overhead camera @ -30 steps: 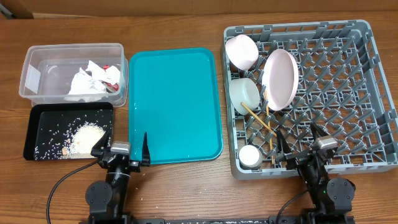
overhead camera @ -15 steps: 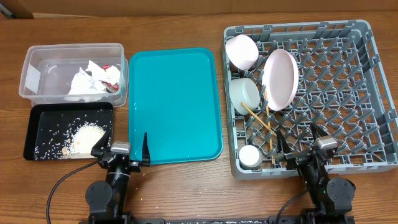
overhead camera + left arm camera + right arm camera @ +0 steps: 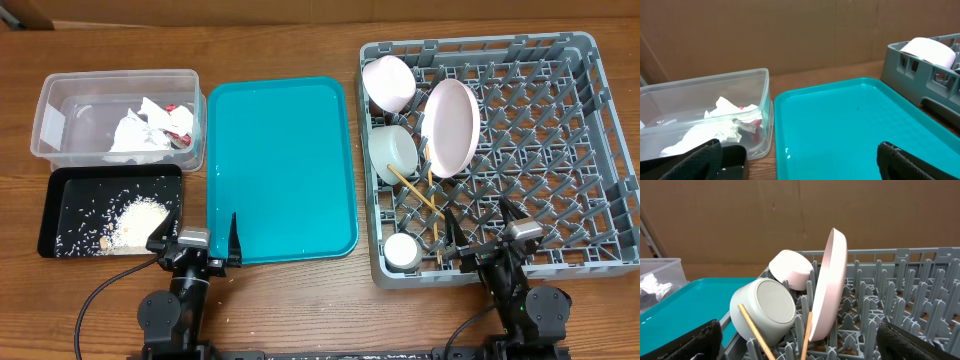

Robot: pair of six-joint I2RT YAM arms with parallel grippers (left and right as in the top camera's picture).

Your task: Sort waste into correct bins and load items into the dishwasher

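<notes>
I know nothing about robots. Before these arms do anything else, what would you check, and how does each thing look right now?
1. Paper scraps inside the clear tub: ok.
2. Rice in the black tray: ok.
3. Plate, far bowl, near bowl and cup in the grey rack: ok.
4. Chopsticks in the rack, firmly seated: cannot tell.
5. Teal tray holds no leftovers: ok.
6. Left gripper and right gripper, jaws open, holding nothing: ok.
</notes>
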